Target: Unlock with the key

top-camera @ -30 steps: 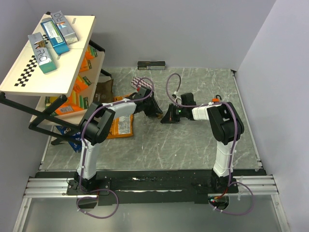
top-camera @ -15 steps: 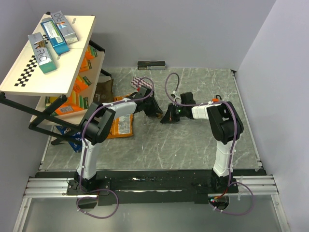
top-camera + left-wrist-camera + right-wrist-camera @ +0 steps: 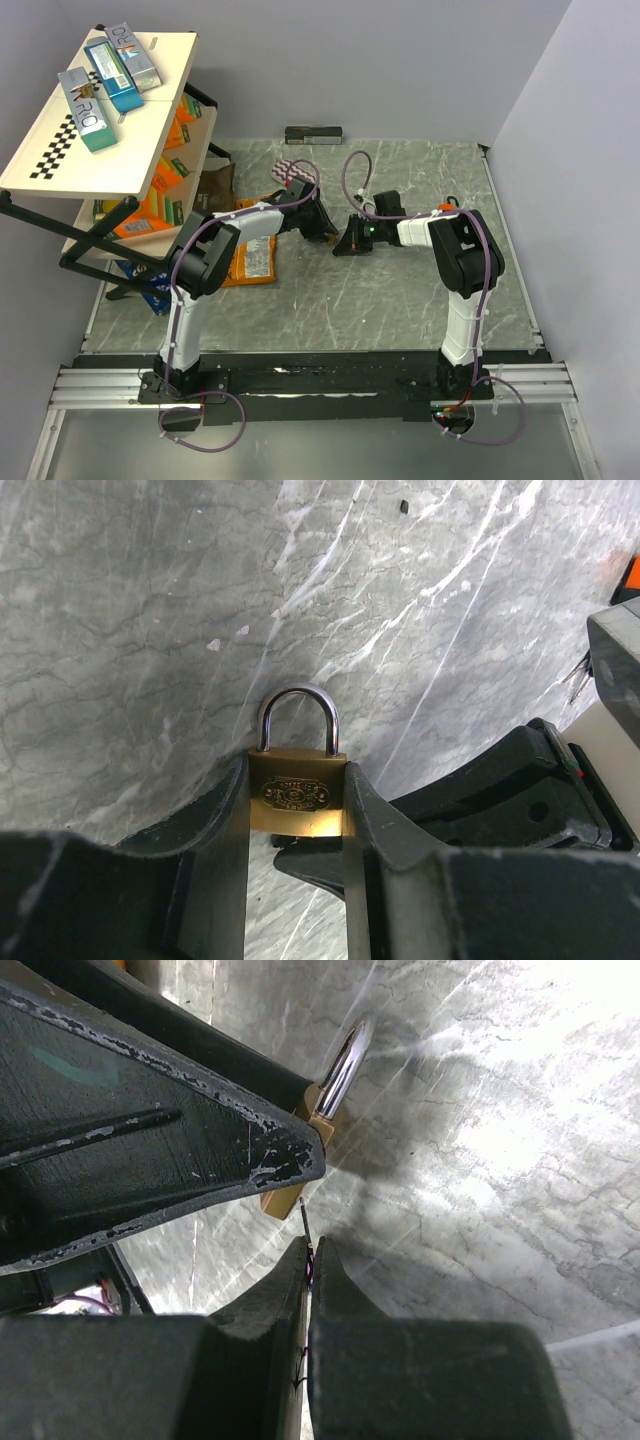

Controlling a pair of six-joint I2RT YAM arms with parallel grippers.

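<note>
both arms meet near the middle of the table (image 3: 400,300), a touch toward its far edge. the left tool (image 3: 296,780) is pinching the brass padlock (image 3: 298,800) by its two flat-edged sides, one finger on each, and the silver shackle (image 3: 298,715) pokes out past the fingertips with both legs seated in the body. the padlock hangs just above the marbled surface. the right tool (image 3: 311,1260) comes in from the other side, pressed together on the key (image 3: 304,1225), and only the thin dark blade shows beyond the tips. the blade points up at the underside of the padlock and its tip reaches the brass, but whether it sits in the keyhole i can't tell. from above, the two tools are nearly nose to nose, the right one just beside the left.
</note>
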